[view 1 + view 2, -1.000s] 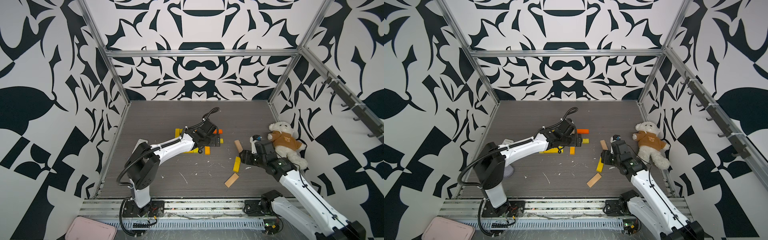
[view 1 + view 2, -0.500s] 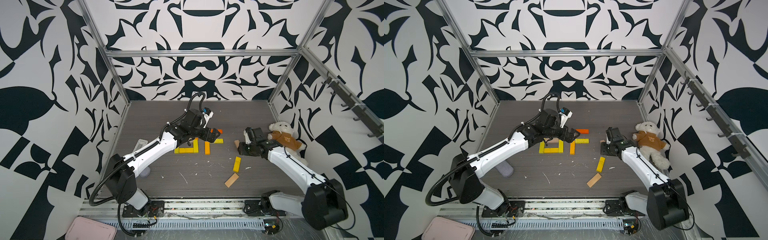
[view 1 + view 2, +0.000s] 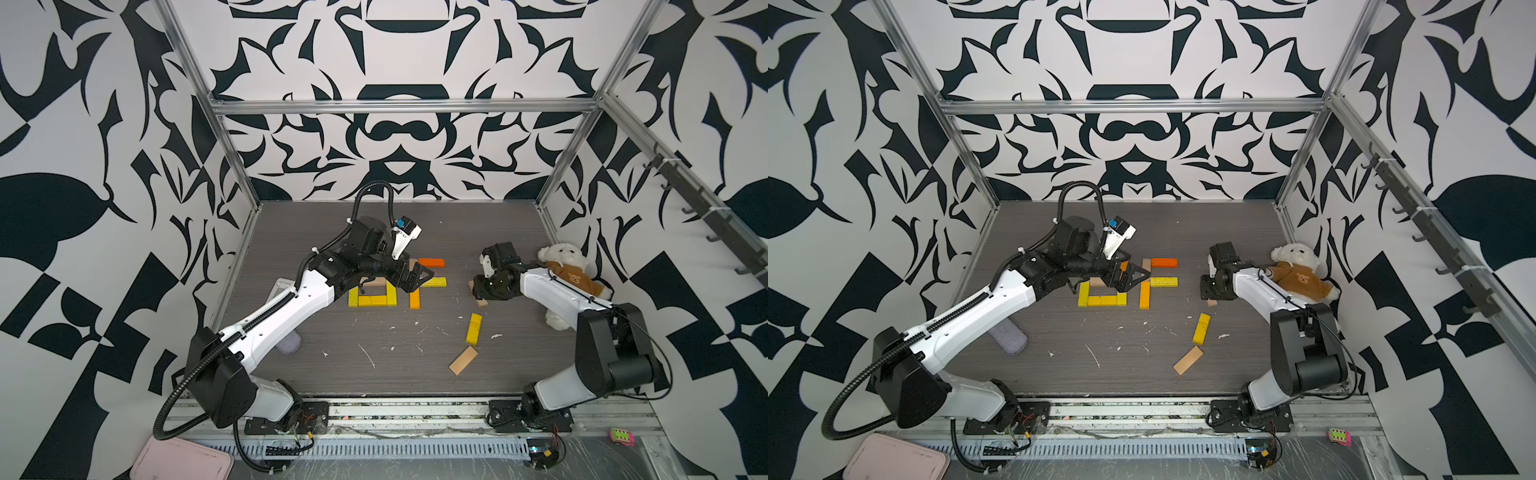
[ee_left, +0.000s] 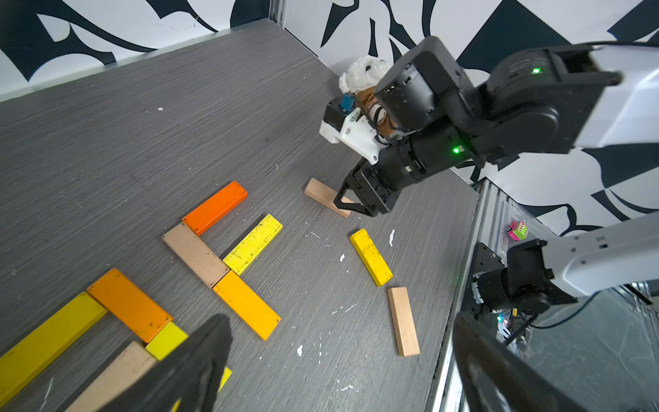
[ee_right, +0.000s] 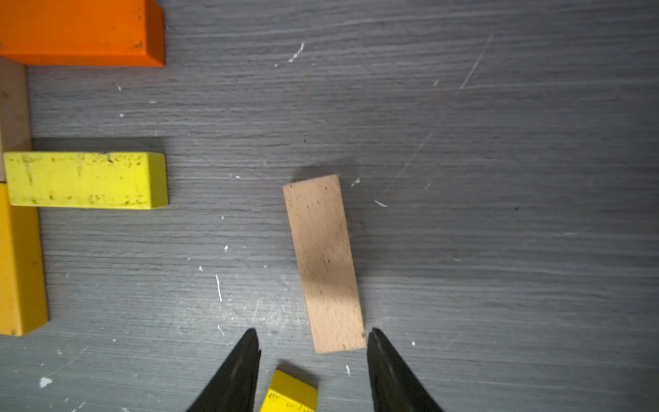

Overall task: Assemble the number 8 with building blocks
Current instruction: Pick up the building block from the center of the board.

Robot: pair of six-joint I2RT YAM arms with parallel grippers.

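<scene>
Several building blocks lie flat mid-floor: a yellow U (image 3: 372,300) with a tan plank (image 3: 376,282) across it, then an orange (image 3: 414,297), a tan (image 4: 194,255), a yellow (image 3: 434,282) and a red-orange plank (image 3: 431,262). My left gripper (image 4: 337,321) hovers over them, wide open and empty. My right gripper (image 5: 312,339) is low over a loose tan block (image 5: 322,260). The block's near end lies between the open fingertips, close to one finger (image 5: 383,356). A loose yellow block (image 3: 473,328) and another tan one (image 3: 463,360) lie nearer the front.
A white teddy bear (image 3: 569,274) in a brown shirt leans by the right wall, behind my right arm. A grey cylinder (image 3: 289,345) lies under my left arm. A pink tray (image 3: 180,459) sits outside the front rail. Patterned walls enclose the floor.
My left gripper has lifted off the laid planks and now hovers over them. My right gripper moved from beside the loose yellow block back to the loose tan block.
</scene>
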